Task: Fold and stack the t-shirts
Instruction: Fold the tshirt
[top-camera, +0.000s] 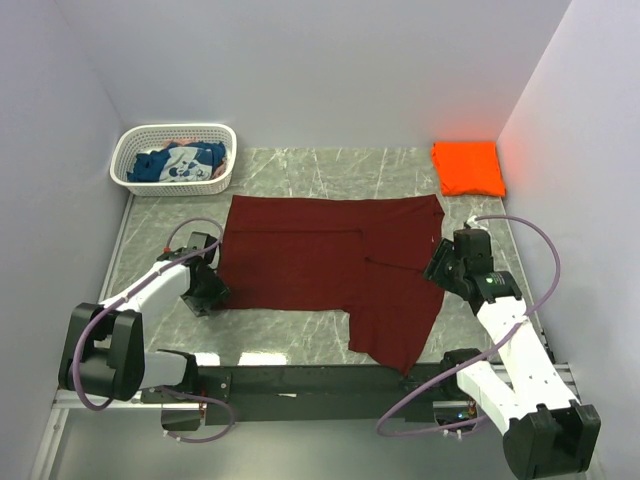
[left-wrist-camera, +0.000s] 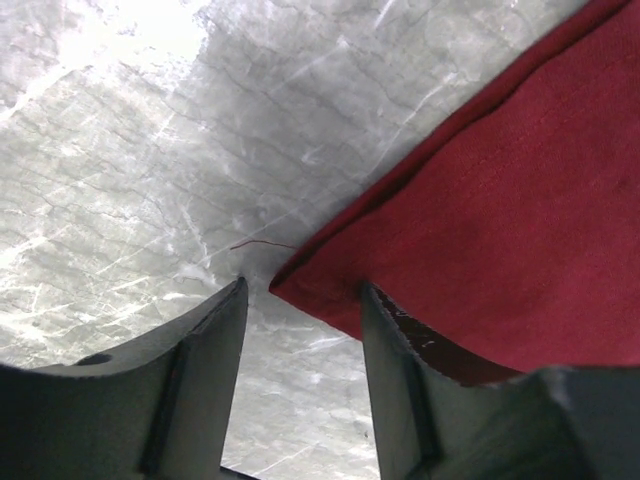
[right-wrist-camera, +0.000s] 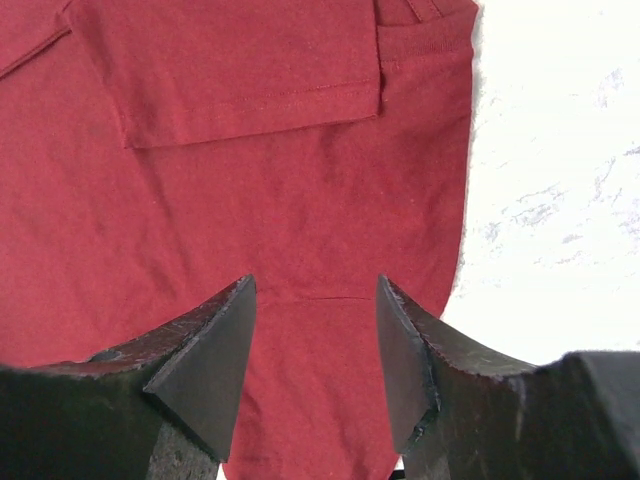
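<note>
Maroon t-shirt (top-camera: 320, 262) lies spread across the middle of the tabletop (top-camera: 285, 332), so we hold the left tool (left-wrist-camera: 302, 300), jaws apart, astride its near left corner and the right tool (right-wrist-camera: 315, 292), also apart, over its right edge, likely readying a fold.

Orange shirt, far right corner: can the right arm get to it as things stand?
Probably yes. The folded orange shirt lies alone on the table, with bare marble between it and the right gripper, whose open jaws hold nothing over the edge of the maroon shirt. It may be a long stretch.
</note>
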